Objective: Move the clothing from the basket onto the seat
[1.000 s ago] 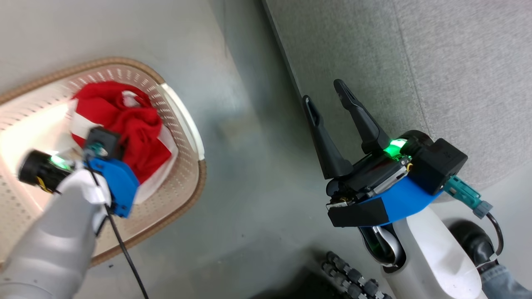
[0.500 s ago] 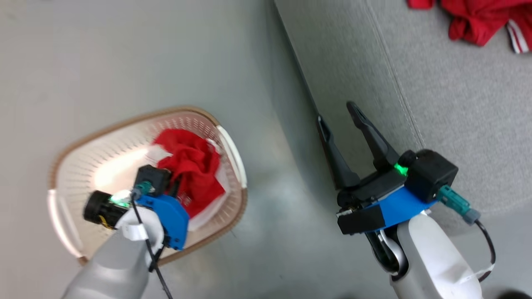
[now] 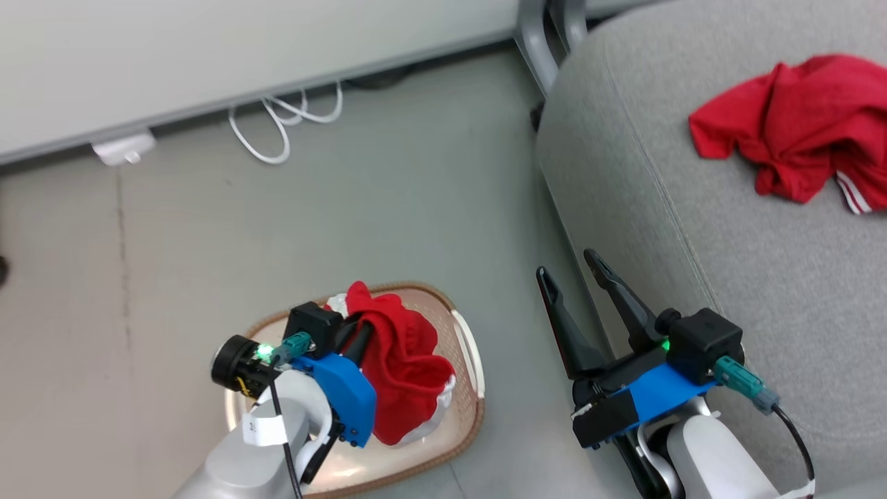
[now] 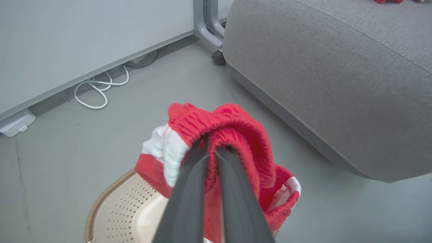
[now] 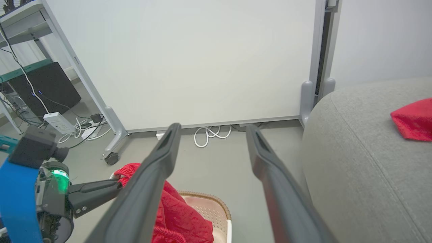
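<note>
One wide grey-green floor (image 3: 360, 194) fills the scene, smooth and faintly scuffed, and it's backed by a big white panel (image 5: 189, 60) on a grey wheeled frame. On the robot's right sits the seat (image 3: 748, 277), grey fabric with a stitched seam, and one red garment (image 3: 797, 125) with white-striped trim lies crumpled on top. The basket (image 3: 423, 287) stands on the floor near the seat's side. Left gripper (image 4: 211, 148) is pinched tight on the second red garment (image 4: 233, 125), white band showing, bunched over the basket. Right gripper (image 3: 568, 265) hovers at the seat's edge, fingers spread wide. A white cable (image 3: 284, 128) loops along the panel's foot.
</note>
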`<state>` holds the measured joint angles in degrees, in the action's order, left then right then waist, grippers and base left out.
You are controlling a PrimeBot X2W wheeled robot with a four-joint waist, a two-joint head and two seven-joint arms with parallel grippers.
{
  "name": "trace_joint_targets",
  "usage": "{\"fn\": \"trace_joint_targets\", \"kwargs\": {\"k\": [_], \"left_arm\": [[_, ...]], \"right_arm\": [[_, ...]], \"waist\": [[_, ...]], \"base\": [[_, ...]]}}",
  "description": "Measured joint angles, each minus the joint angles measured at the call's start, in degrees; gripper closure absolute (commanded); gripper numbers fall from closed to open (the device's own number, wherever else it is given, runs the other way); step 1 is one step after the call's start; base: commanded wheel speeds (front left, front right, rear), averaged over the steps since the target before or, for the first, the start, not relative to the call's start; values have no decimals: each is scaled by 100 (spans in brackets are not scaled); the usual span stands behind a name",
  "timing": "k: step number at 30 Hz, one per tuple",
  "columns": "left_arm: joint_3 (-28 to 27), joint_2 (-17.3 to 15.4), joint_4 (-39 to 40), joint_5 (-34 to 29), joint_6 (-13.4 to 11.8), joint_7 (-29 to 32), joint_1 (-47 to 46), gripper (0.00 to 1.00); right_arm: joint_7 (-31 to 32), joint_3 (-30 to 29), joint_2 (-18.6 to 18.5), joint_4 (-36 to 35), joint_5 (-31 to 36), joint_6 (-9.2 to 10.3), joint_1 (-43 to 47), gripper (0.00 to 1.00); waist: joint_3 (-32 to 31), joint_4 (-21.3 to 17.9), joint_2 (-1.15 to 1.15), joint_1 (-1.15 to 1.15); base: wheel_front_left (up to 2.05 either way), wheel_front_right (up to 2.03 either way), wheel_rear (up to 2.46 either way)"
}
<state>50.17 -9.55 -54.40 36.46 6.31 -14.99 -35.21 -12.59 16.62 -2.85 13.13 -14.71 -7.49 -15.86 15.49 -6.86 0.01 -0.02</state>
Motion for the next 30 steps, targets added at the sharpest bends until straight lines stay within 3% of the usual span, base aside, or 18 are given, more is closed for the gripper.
{"fn": "trace_joint_targets", "kwargs": {"k": [14,30], "left_arm": [[155,282,513,-133,109,0,-248,100],[810,578,898,424,112,254,-980,100]], "right_arm": [[369,43,0,-196,-51,0,540,0],[546,86,0,-269,-143,0,774,0]], "waist": [[-1139,733,0,0],[-1581,920,-1,2]], "base": [[0,0,0],[0,0,0]]}}
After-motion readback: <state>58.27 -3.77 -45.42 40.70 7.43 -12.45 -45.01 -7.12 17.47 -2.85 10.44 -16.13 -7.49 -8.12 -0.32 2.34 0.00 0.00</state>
